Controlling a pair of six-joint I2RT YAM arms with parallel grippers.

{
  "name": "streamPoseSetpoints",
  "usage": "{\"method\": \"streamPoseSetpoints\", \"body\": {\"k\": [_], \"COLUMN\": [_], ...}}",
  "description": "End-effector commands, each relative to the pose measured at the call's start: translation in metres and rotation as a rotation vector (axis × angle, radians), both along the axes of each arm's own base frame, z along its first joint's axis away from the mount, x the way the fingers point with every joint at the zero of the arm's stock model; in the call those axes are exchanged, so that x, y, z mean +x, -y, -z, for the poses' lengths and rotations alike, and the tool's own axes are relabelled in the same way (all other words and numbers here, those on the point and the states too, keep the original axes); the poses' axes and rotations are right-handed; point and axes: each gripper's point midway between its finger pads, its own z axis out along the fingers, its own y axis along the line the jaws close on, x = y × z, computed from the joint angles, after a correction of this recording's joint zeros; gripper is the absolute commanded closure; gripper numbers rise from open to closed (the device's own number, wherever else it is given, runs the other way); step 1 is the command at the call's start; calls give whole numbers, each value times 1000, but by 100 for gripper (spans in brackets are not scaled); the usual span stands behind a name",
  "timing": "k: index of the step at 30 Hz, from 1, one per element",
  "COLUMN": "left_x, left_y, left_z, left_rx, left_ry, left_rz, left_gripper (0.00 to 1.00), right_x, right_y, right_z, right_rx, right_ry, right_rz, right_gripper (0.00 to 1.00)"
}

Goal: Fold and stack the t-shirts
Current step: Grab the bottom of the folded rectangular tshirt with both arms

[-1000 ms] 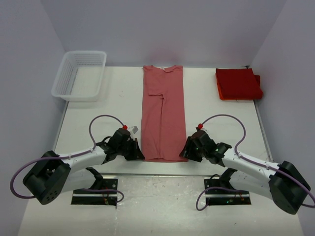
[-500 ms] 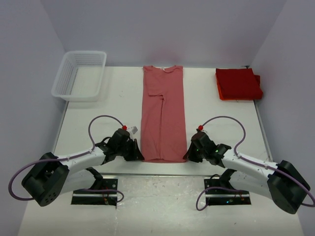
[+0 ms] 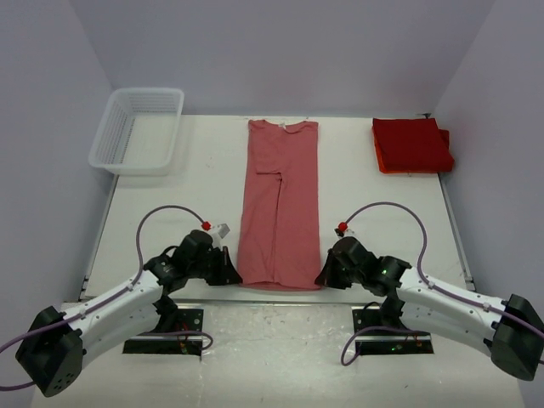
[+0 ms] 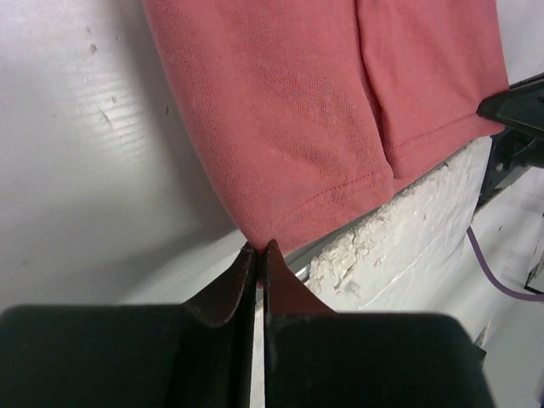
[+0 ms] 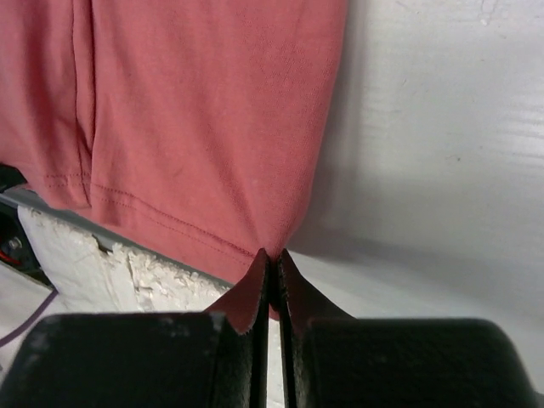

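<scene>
left end effector point(image 4: 259, 248) pinching salmon knit t-shirt point(image 3: 279, 204) hem corner | right end effector point(image 5: 272, 253) likewise

**Enclosed white work table and its walls**

Top view: a white table point(image 3: 374, 204) fills the centre of the frame, boxed in by plain, pale grey-lilac walls: back wall point(image 3: 280, 51) across the top, left wall point(image 3: 42, 170) and right wall point(image 3: 506, 127) slanting outward. A white plastic mesh basket point(image 3: 138, 129) stands in the table's upper-left corner. Wrist views show the table's near edge point(image 4: 399, 225) rough and crumbly. The light is soft and even, with faint shadows.
</scene>
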Motion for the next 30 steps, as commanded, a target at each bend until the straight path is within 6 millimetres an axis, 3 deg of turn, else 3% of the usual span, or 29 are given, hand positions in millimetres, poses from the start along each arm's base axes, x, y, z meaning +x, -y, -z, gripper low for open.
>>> {"method": "streamPoseSetpoints", "body": {"k": [1,5,9,10,11,13,14,16,17,19,20,22,23,24,25,26,27,29,30], "left_x": [-16,-15,15,19,31,47,62,82,97,121,137,160,177,184,192,207,216,237,243], "left_y": [-11,-11,-3,-2,6,11,19,19,23,16,17,9,9,10,11,17,18,27,24], "left_z": [8,3,-24,-22,-38,-42,-59,-63,-77,-75,-88,-82,-96,-97,-87,-99,-100,-96,-93], "left_rx": [39,40,58,89,79,104,86,109,96,120,108,148,140,145,165,147,142,140,147], "left_ry": [-51,-38,54,47,82,106,148,166,198,198,222,214,242,245,218,245,243,231,214], "left_rz": [-4,-6,-34,-24,-19,-16,-19,-26,-34,-44,-54,-65,-79,-79,-71,-75,-77,-70,-82], "left_gripper": [100,100,100,100,100,100,100,100,100,100,100,100,100,100,100,100,100,100,100], "right_x": [-2,5,25,34,43,61,73,94,107,125,136,154,165,172,185,195,202,224,229], "right_y": [9,7,8,1,1,-5,-1,-6,0,-3,0,-5,-3,-3,-8,-6,-6,-8,-7], "right_z": [-7,-20,-34,-42,-46,-58,-62,-77,-75,-87,-81,-91,-85,-85,-95,-95,-83,-92,-78], "right_rx": [-62,-71,-141,-146,-159,-170,-175,-144,-174,-168,-193,-176,-194,-199,-182,-182,-202,-187,-213], "right_ry": [10,52,105,110,125,138,150,178,175,190,173,187,166,168,182,171,136,142,96], "right_rz": [14,16,29,22,18,18,18,18,22,21,18,9,9,10,6,5,4,4,0], "right_gripper": [100,100,100,100,100,100,100,100,100,100,100,100,100,100,100,100,100,100,100]}}
